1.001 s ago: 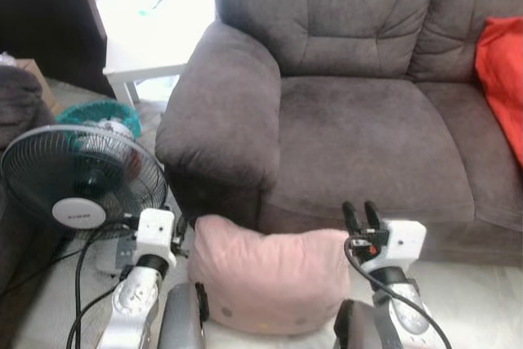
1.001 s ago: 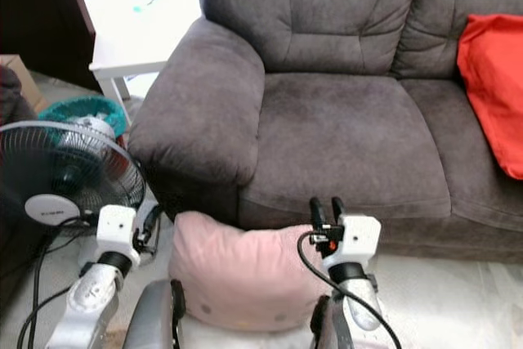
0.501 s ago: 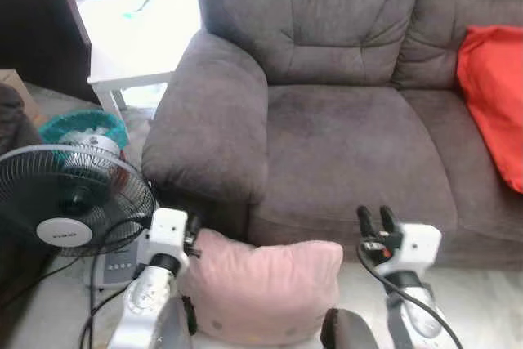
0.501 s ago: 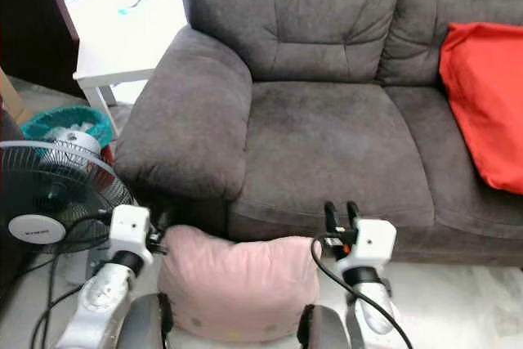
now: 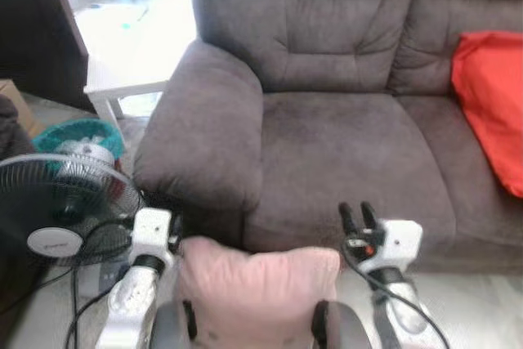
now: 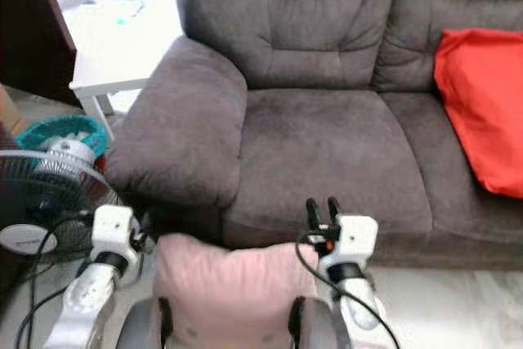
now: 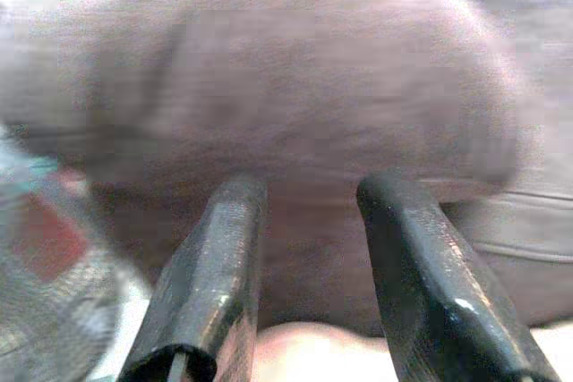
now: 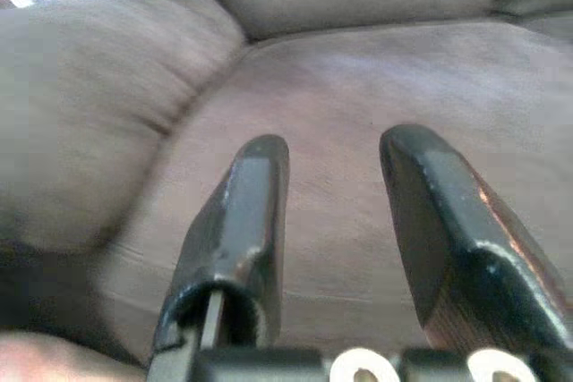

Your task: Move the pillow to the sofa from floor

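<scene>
- Pink pillow (image 5: 257,288) pinned between the two arms, low in front of the sofa (image 5: 343,145), between the left claw (image 5: 173,231) and the right claw (image 5: 357,217); off the floor or not, cannot tell.
- Left claw just beside the pillow's upper left corner, fingers (image 7: 215,266) apart, nothing between them; armrest (image 5: 204,136) straight ahead of it.
- Right claw just past the pillow's upper right corner, fingers (image 8: 242,212) apart and empty, pointing at the seat cushion (image 6: 327,153).
- Pillow likely light, soft and squashy; apt to sag or slip out of a loose squeeze.
- Best held by pressing in from both sides at mid-height, as here, rather than pinching a corner.
- Seat cushion beyond both claws free for the drop; red cushion (image 5: 490,104) well off to the right claw's side.
- Fan (image 5: 57,218) and its cable near the left claw: a snag risk.
</scene>
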{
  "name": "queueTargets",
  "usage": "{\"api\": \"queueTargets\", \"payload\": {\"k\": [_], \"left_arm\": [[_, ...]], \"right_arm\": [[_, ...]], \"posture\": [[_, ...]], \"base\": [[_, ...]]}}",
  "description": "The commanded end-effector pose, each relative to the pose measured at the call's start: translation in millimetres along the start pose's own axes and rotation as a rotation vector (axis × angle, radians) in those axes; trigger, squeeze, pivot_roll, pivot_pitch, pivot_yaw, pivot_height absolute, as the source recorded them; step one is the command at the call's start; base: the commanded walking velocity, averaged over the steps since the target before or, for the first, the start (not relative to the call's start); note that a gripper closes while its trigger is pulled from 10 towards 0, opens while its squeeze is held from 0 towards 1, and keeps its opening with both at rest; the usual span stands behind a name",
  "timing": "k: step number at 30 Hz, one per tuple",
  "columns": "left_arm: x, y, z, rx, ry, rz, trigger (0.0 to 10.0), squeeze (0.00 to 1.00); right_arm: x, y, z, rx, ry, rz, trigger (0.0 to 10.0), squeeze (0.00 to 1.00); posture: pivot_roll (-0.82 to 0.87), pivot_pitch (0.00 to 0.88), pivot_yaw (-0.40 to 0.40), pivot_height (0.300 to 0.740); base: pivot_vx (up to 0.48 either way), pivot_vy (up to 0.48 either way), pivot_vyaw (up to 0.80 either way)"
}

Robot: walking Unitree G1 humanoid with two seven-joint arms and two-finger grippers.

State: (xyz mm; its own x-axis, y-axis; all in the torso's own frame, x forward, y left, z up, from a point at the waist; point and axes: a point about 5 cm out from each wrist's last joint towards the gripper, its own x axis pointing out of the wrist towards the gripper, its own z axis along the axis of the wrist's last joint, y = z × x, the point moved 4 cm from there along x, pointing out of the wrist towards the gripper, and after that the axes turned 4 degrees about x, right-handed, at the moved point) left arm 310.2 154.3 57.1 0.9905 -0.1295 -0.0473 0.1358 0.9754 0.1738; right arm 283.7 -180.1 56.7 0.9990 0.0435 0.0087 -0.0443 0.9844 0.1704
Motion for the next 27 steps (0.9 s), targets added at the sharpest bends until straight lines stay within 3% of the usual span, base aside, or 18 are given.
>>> {"api": "queueTargets", "payload": {"k": [1, 15, 27], "left_arm": [[-2.7, 11.2, -2, 0.020, 0.011, 0.022, 10.0, 0.00], [-5.9, 8.4, -9, 0.027, 0.033, -0.002, 10.0, 0.00], [-18.4, 9.8, -51, -0.011, 0.208, -0.033, 10.0, 0.00]], "right_arm": [[3.0, 9.1, 2, 0.019, -0.013, 0.020, 10.0, 0.00], [2.2, 8.8, 0, 0.028, -0.007, 0.012, 10.0, 0.00], [2.2, 7.4, -1, 0.025, -0.002, 0.010, 10.0, 0.00]], "posture": [[0.08, 0.024, -0.050, 0.495], [0.09, 0.029, -0.051, 0.495], [0.08, 0.028, -0.055, 0.495]], "base": [[0.270, 0.000, 0.00], [0.280, 0.000, 0.00], [0.042, 0.000, 0.00]]}}
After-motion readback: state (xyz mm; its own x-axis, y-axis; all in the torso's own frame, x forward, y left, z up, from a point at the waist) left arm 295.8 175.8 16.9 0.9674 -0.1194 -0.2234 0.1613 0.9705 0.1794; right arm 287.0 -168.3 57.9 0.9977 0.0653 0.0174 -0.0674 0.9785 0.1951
